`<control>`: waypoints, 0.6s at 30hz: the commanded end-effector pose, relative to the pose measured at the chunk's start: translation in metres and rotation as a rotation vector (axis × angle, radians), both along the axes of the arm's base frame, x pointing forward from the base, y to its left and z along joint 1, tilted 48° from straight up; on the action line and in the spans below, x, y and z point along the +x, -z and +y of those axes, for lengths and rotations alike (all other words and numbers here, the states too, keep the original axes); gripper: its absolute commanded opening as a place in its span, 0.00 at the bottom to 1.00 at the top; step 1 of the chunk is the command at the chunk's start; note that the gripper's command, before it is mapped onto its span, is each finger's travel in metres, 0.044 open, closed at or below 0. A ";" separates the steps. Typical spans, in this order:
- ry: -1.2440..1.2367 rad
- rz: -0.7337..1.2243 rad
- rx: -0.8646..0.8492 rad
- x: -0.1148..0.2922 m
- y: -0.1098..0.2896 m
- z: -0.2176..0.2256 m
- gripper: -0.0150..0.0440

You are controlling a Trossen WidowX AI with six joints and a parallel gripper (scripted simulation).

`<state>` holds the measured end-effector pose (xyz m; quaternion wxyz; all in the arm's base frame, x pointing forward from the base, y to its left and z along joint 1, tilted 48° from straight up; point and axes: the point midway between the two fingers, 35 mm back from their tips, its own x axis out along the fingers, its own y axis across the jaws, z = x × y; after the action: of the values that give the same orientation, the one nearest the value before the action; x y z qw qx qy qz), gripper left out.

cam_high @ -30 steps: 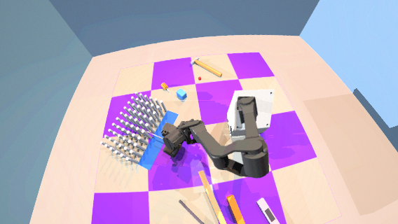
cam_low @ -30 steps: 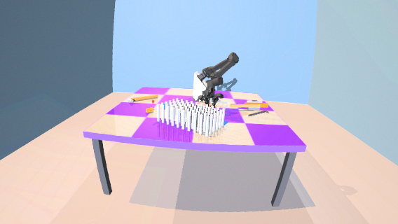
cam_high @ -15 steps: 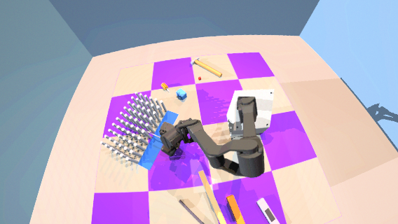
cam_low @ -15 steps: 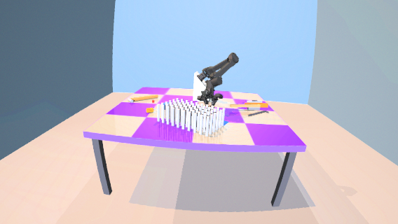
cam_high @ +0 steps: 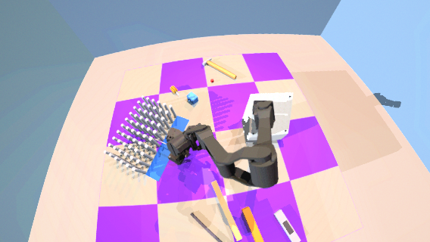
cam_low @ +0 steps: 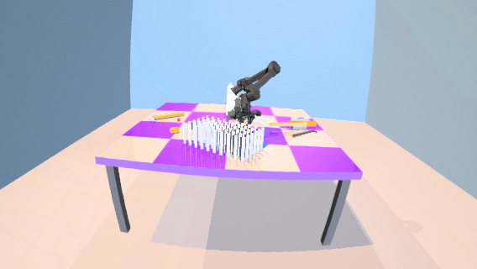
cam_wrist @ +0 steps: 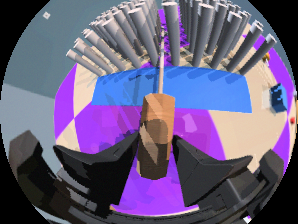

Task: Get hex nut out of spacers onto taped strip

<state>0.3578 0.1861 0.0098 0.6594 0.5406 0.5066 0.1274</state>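
Your claw point(cam_wrist: 157, 163) is clamped on the wooden handle of a hook tool point(cam_wrist: 157, 129); its thin metal shaft runs forward over the blue taped strip point(cam_wrist: 220, 92) toward the near row of spacers point(cam_high: 138, 132). The hex nut is not visible in any view; presumably it lies low between the posts, hidden by them.

Judging by its look, the tool is stiff and light, and gripping it on the thick handle gives you the best leverage. The shaft is slim enough to pass between posts, though any sideways swing would likely tip one. The nut should be small, light and prone to sliding or rolling once hooked, so drag slowly.

Counts: one arm, one claw, one tool in hand, one strip. The spacers stand in a dense grid, too many and too crowded to count reliably. Elsewhere on the desk point(cam_low: 323, 161) are one hammer point(cam_high: 221, 69), one blue cube point(cam_high: 192, 98), one red bead point(cam_high: 212, 80) and several long tools near the front edge.
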 end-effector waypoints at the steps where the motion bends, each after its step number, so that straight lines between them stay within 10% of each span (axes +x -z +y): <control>1: -0.001 -0.004 -0.002 0.004 0.001 -0.001 0.25; 18: -0.001 -0.004 -0.003 0.015 0.005 -0.004 0.25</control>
<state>0.3692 0.1830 0.0060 0.6598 0.5403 0.5065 0.1273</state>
